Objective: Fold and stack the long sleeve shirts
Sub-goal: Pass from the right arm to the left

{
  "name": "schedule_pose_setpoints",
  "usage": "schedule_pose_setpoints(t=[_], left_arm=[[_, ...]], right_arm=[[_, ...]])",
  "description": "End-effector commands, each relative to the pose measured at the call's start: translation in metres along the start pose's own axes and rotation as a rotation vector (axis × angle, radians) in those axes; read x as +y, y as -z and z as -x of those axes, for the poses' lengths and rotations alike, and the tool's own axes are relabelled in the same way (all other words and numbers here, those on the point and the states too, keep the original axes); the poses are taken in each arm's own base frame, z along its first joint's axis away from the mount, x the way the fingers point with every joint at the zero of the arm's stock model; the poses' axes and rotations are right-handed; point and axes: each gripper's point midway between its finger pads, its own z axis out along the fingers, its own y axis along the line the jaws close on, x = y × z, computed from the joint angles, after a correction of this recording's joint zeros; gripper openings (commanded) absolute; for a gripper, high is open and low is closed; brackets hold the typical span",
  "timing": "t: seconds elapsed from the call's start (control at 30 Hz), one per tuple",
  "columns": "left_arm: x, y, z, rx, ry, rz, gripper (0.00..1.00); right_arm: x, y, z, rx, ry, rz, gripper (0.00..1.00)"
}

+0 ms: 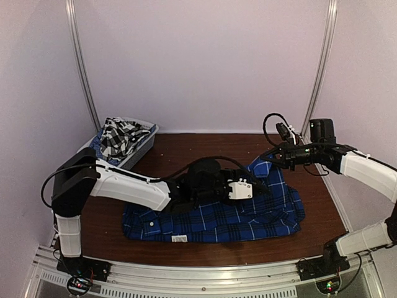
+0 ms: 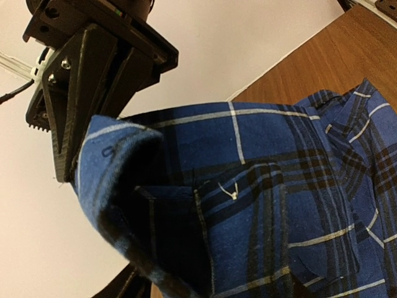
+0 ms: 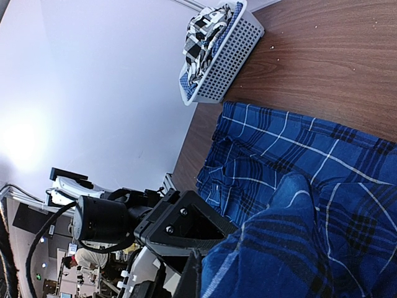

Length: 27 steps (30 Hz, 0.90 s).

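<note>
Blue and navy, the plaid shirt (image 1: 236,217) lay spread on the wooden table (image 1: 205,146) under both grippers; the left gripper (image 1: 259,186) was open over it; the right gripper (image 1: 271,158) sat at its raised corner, cloth bunched against one finger, the other hidden, so I could not tell its grip; far to their left, the checked shirt (image 1: 118,138) lay heaped in the mesh basket (image 1: 149,133).

the brown wooden surface (image 1: 186,146) carries a blue shirt (image 1: 248,217), spread wide across the near middle, with its far edge lifted clear. a white basket (image 1: 138,152) stands at the far left corner, apart from the shirt.
</note>
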Motion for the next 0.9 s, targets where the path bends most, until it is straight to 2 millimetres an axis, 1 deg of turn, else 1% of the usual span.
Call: schedule_pose_setpoints(t=[0.0, 0.13, 0.27, 0.4, 0.53, 0.63, 0.73, 0.83, 0.87], left_arm=[[0.016, 0.009, 0.017, -0.065, 0.027, 0.07, 0.49], [0.021, 0.013, 0.021, -0.08, 0.045, 0.082, 0.39], [0.026, 0.021, 0.025, -0.094, 0.06, 0.094, 0.32], [0.03, 0.031, 0.03, -0.117, 0.074, 0.093, 0.23], [0.033, 0.032, 0.033, -0.123, 0.075, 0.096, 0.11], [0.037, 0.032, 0.035, -0.126, 0.084, 0.107, 0.0], [0.041, 0.032, 0.037, -0.127, 0.087, 0.116, 0.0], [0.044, 0.033, 0.036, -0.12, 0.086, 0.12, 0.0], [0.045, 0.033, 0.035, -0.115, 0.087, 0.121, 0.0]], right_arm=[[0.014, 0.001, 0.002, 0.001, 0.047, 0.036, 0.0], [0.012, 0.001, 0.002, 0.002, 0.049, 0.035, 0.0], [0.007, 0.0, 0.0, 0.008, 0.044, 0.028, 0.0], [0.004, 0.0, -0.001, 0.009, 0.041, 0.022, 0.0], [0.0, 0.0, -0.002, 0.009, 0.037, 0.016, 0.0], [-0.004, -0.001, -0.006, 0.016, 0.026, 0.009, 0.03], [-0.009, -0.001, -0.009, 0.021, 0.023, -0.005, 0.1], [-0.012, 0.001, -0.012, 0.025, 0.029, -0.034, 0.28], [-0.012, 0.002, -0.012, 0.025, 0.034, -0.046, 0.37]])
